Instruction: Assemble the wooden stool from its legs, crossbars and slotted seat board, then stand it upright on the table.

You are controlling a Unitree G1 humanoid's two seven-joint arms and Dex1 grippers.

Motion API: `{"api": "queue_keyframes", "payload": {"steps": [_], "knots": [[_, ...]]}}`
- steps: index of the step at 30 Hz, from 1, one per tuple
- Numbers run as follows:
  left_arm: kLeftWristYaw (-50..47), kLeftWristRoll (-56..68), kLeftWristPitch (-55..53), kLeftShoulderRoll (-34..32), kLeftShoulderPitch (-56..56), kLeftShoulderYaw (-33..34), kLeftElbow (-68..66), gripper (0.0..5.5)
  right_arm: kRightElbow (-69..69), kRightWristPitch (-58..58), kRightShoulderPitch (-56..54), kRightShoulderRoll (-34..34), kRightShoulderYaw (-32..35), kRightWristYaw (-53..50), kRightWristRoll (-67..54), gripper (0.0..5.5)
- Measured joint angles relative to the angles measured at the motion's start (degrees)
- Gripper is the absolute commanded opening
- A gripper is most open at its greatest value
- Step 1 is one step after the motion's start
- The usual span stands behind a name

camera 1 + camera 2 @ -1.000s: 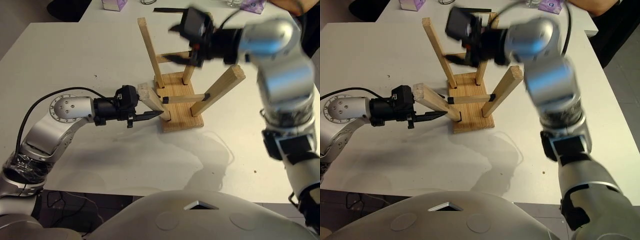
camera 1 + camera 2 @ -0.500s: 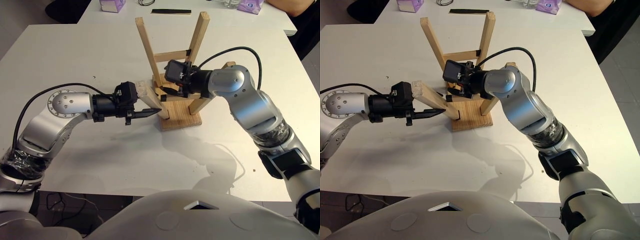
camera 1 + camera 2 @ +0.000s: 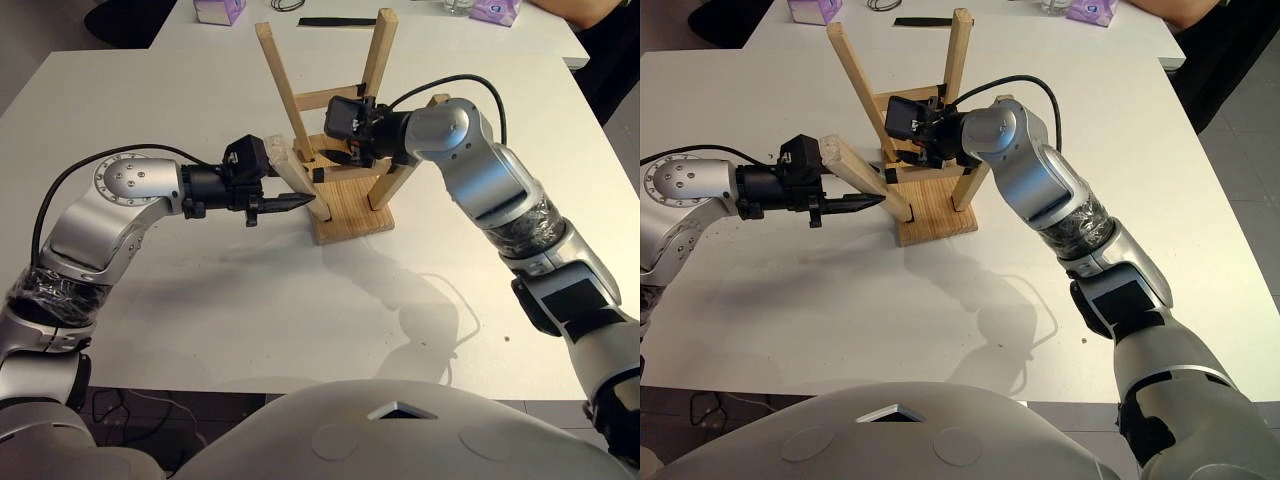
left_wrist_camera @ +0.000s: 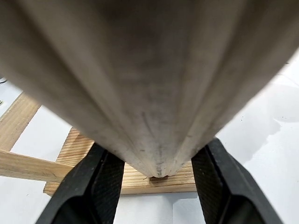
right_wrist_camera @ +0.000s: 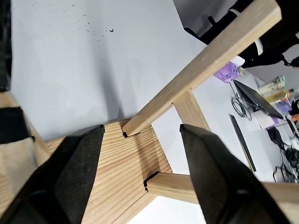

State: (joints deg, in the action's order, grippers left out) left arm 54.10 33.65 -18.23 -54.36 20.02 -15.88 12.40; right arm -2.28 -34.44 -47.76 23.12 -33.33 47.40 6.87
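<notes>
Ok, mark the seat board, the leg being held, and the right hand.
seat board (image 3: 352, 215): left eye view, bare near surface.
held leg (image 3: 298, 180): left eye view, mid-length.
right hand (image 5: 140, 133): right wrist view, between fingertips.

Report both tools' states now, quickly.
Left tool: closed on the pale rectangular wooden stool leg.
Right tool: open, holding nothing.
</notes>
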Motion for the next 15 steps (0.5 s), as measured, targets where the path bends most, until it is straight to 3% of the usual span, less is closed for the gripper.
{"api": "queue_keyframes", "payload": {"steps": [7, 15], "knots": [[1.53, 0.01, 0.78, 0.36, 0.12, -0.15, -0.39, 2.04, -6.07, 0.46, -1.65, 6.78, -0.97, 11.06, -1.2, 2.99], [2.63, 0.0, 1.02, 0.52, 0.97, -0.54, -1.46, 2.04, -7.94, 0.32, -1.14, 7.95, -0.78, 11.91, -1.35, 2.99]]}}
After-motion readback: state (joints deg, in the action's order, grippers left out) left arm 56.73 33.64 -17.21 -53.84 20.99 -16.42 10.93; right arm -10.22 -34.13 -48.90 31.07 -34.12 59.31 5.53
